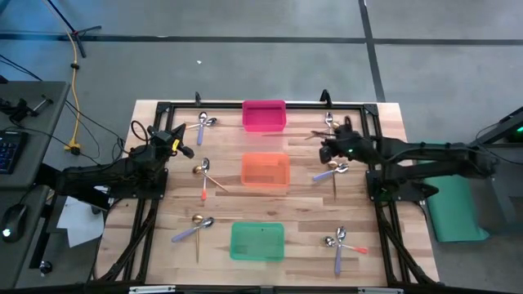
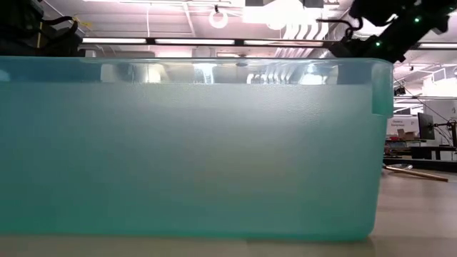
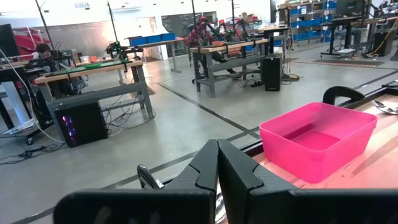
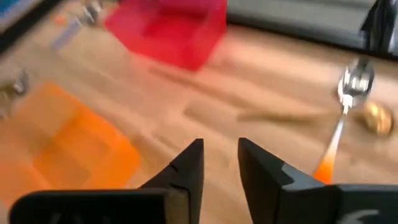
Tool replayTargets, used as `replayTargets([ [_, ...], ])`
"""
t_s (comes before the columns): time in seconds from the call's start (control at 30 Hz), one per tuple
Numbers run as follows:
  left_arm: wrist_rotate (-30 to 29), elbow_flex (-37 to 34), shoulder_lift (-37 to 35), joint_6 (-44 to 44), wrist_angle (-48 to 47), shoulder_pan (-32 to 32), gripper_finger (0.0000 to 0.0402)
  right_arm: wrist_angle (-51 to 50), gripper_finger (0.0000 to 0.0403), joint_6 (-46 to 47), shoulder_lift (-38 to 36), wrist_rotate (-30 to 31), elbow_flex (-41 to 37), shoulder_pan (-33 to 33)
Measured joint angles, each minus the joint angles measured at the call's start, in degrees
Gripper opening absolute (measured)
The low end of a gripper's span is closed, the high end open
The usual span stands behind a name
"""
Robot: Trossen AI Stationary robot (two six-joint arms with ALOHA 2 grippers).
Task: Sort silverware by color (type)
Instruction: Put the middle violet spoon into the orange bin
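Note:
Small spoons lie flat on the wooden table in little clusters: far left (image 1: 204, 124), middle left (image 1: 204, 175), near left (image 1: 196, 227), far right (image 1: 328, 124), middle right (image 1: 333, 170) and near right (image 1: 341, 242). Some are gold, some have purple handles, some orange-red. My right gripper (image 1: 325, 149) hovers open above the table between the far-right and middle-right clusters. In its wrist view (image 4: 221, 155) an orange-handled spoon (image 4: 343, 118) and a gold spoon (image 4: 373, 118) lie ahead of it. My left gripper (image 1: 184, 145) (image 3: 217, 165) is shut and empty at the table's left side.
Three bins stand in a row down the table's middle: pink (image 1: 264, 115) at the far edge, orange (image 1: 265, 170) in the centre, green (image 1: 257, 241) near. The green bin's wall (image 2: 186, 150) fills the low view. A black frame (image 1: 245, 104) runs round the table.

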Motion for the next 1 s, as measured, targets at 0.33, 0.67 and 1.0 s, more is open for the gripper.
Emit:
replayTargets([
  [0.33, 0.0, 0.0, 0.0, 0.01, 0.01, 0.01, 0.0001, -10.76, 0.0109, 12.0, 15.41, 0.41, 6.15, -1.24],
  [0.67, 0.0, -0.01, 0.0, 0.02, 0.01, 0.01, 0.0001, -11.83, 0.0109, -0.7, 22.48, -7.06, 10.25, -10.82],
  [1.0, 0.0, -0.02, 0.0, 0.02, 0.01, 0.01, 0.0001, -21.39, 0.016, -13.31, 22.82, -12.33, 19.44, -1.01],
])
